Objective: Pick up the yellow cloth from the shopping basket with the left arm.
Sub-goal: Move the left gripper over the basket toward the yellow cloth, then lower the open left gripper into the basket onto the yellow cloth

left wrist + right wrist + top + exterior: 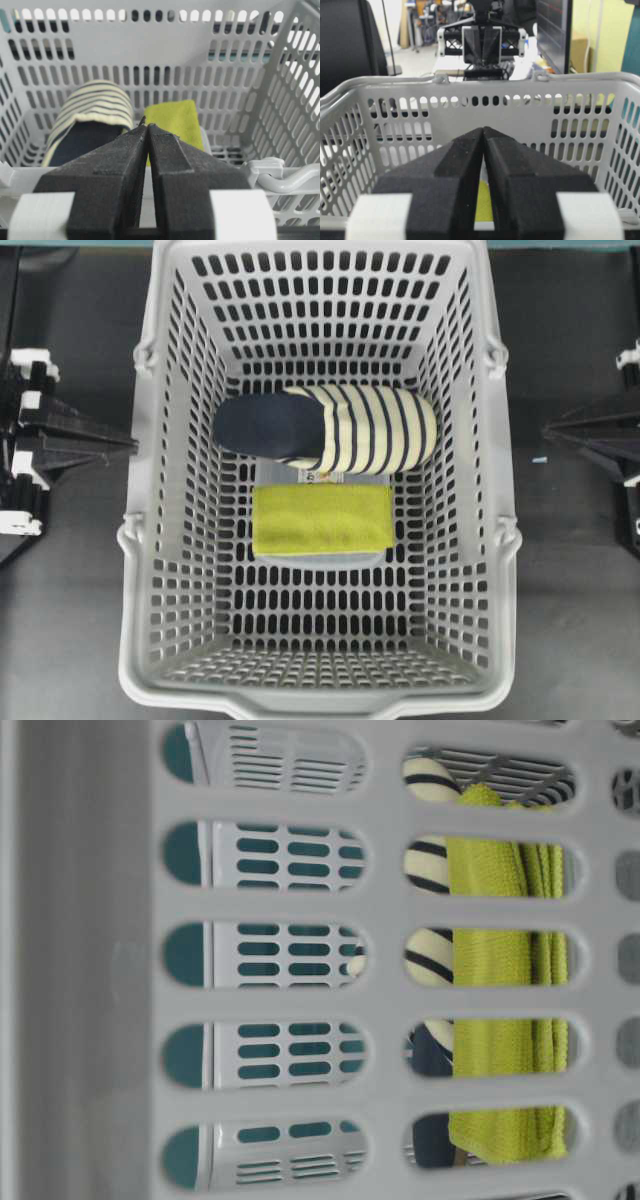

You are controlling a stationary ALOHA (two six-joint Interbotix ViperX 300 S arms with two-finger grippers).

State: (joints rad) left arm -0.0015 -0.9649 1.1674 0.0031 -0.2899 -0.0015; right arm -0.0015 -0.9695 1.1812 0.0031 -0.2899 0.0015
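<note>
The yellow cloth lies folded flat on the floor of the shopping basket, just in front of a striped slipper. It also shows in the left wrist view, the table-level view, and as a sliver between the fingers in the right wrist view. My left gripper is shut and empty, outside the basket's left wall, pointing over the rim. My right gripper is shut and empty, outside the right wall.
A cream slipper with navy stripes lies across the basket behind the cloth, a small gap from its far edge. A pale flat object shows under the cloth. The basket's tall slotted walls surround both. The opposite arm shows beyond the far rim.
</note>
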